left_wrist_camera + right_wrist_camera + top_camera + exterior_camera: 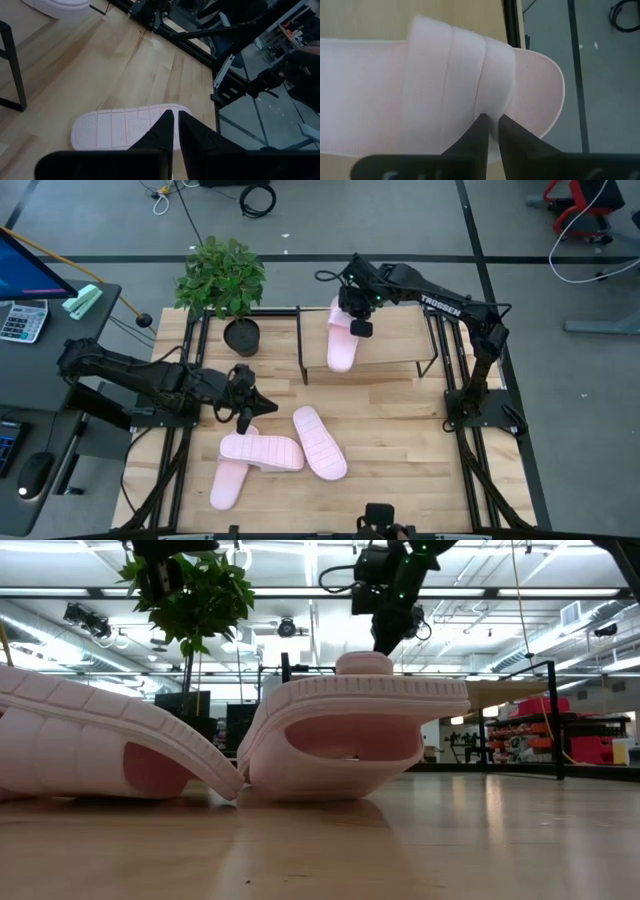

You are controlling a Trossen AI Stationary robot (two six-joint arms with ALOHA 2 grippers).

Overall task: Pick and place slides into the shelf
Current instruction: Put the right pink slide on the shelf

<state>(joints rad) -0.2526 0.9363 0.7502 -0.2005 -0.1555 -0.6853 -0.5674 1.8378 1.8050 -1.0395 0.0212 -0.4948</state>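
Right gripper (356,320) is over the shelf (400,340), fingers (479,131) pinched nearly together on the wide strap of the slide on the shelf (341,340); the wrist view shows only a thin gap, with strap foam caught between the tips. That slide lies strap up on the slanted board, toward the board's left half, heel end toward the front edge. In the low view the same gripper (385,640) comes down from above onto a pink hump behind the near sandals. Left gripper (243,412) hangs well above the tabletop (400,440), clear of the three loose sandals; its fingers (162,131) are almost touching, a narrow slit between them, nothing held. Its wrist view looks past the tips onto a sole-up slide (125,129), tread showing, tips well above it, not touching. On the table: sole-up slide (320,442) in the middle, one slide lying across (262,451) beside it, and a third (228,480) partly under that one, pointing toward the front-left. Potted plant (225,285) stands at the shelf's left end.
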